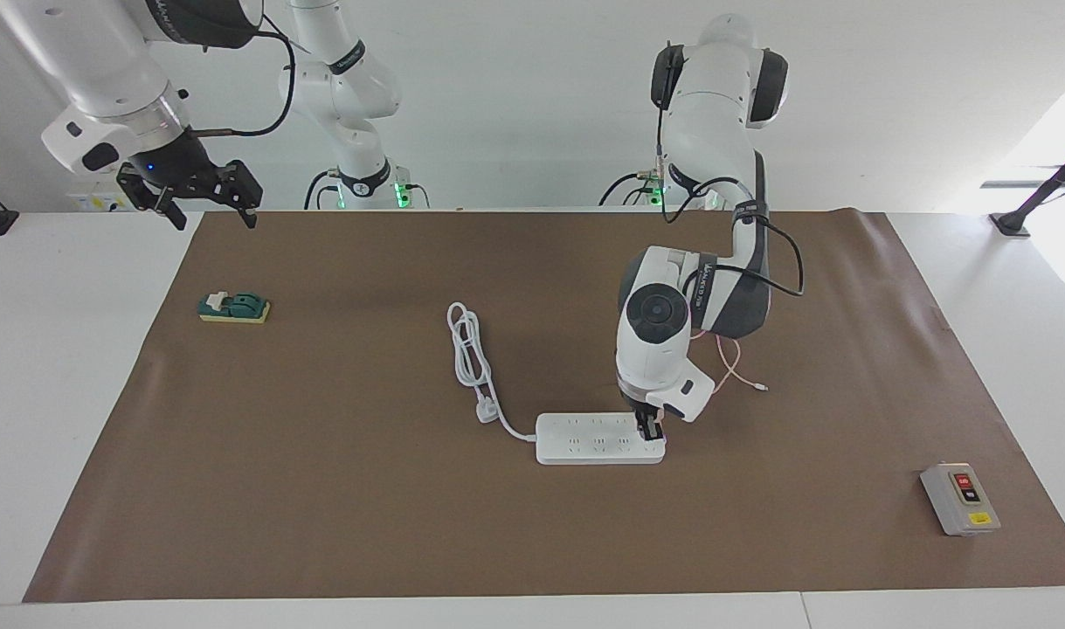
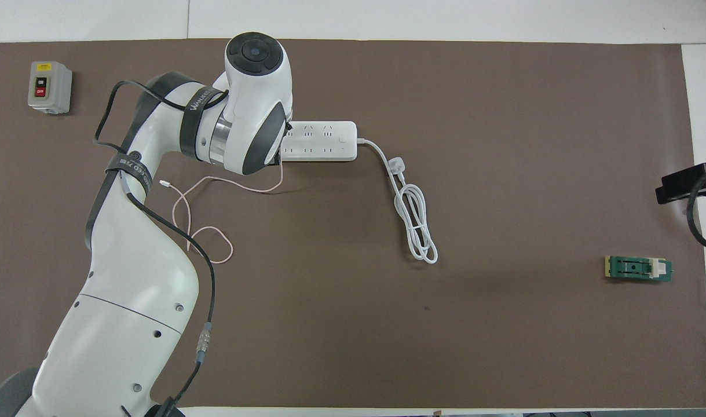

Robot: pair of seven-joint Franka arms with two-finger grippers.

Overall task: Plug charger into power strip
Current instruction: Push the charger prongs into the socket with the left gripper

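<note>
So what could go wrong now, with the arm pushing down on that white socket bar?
1. The left gripper presses at the very end of the power strip; nothing holds the strip, so it might slide or tip.
2. The charger is hidden in the grip, so its pins may miss the socket.
3. The pink cable trails loose under the arm and might snag.
</note>
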